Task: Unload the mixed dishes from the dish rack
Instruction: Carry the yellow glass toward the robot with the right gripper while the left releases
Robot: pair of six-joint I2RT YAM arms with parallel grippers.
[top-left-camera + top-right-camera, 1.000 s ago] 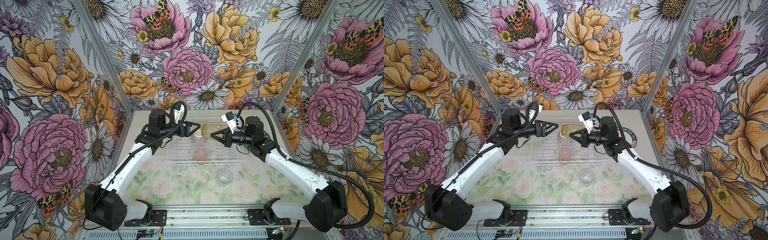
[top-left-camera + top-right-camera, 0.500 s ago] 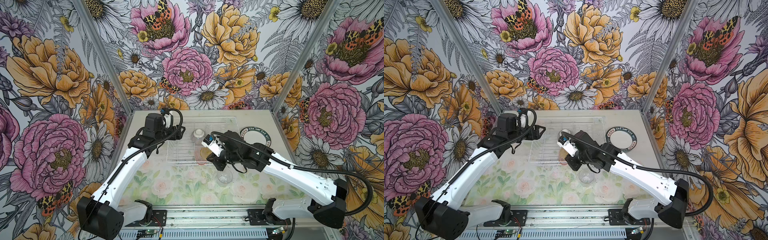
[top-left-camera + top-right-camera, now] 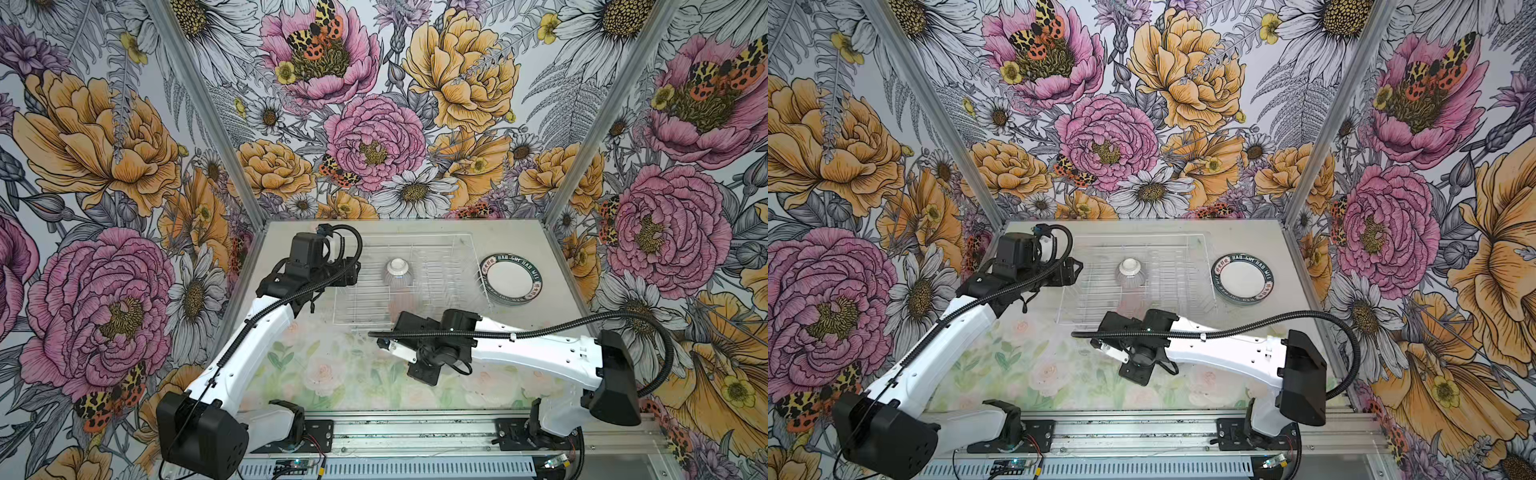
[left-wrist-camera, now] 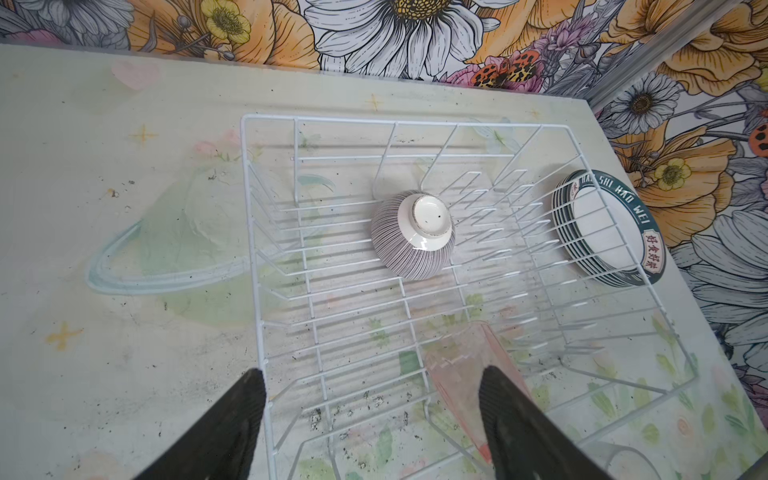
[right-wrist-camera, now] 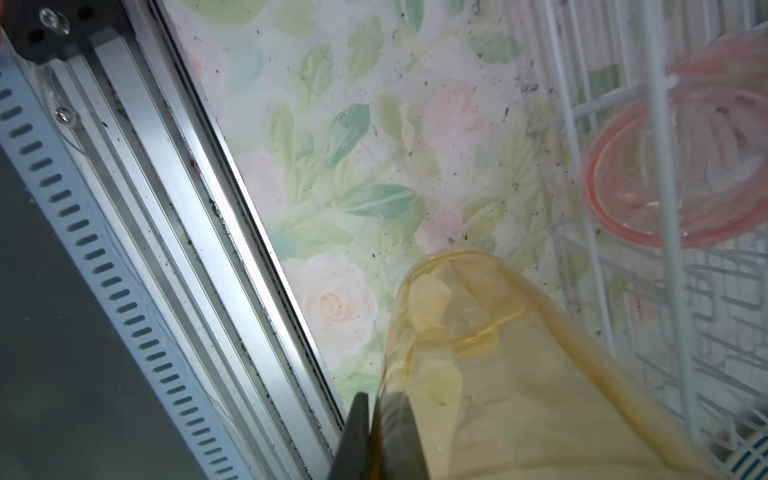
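Right tool (image 5: 376, 419) grips a yellow translucent tumbler (image 5: 498, 353) by its wall above the table (image 5: 332, 166), beside the white wire dish rack (image 4: 249, 166). Left tool (image 4: 372, 399) is spread wide and empty by the rack's left side. An upturned grey-striped ribbed bowl (image 4: 411, 235) lies beyond, with stacked green-rimmed plates (image 4: 602, 228) outside the rack.

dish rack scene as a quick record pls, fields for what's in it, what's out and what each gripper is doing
dish rack: holds bowl, foot up, and pink tumbler on its side near the front edge
outside rack: plates stacked on the table, beside its right end
left gripper: open, empty, by the rack's left side
right gripper: shut on yellow tumbler, pinching its wall, in front of the rack
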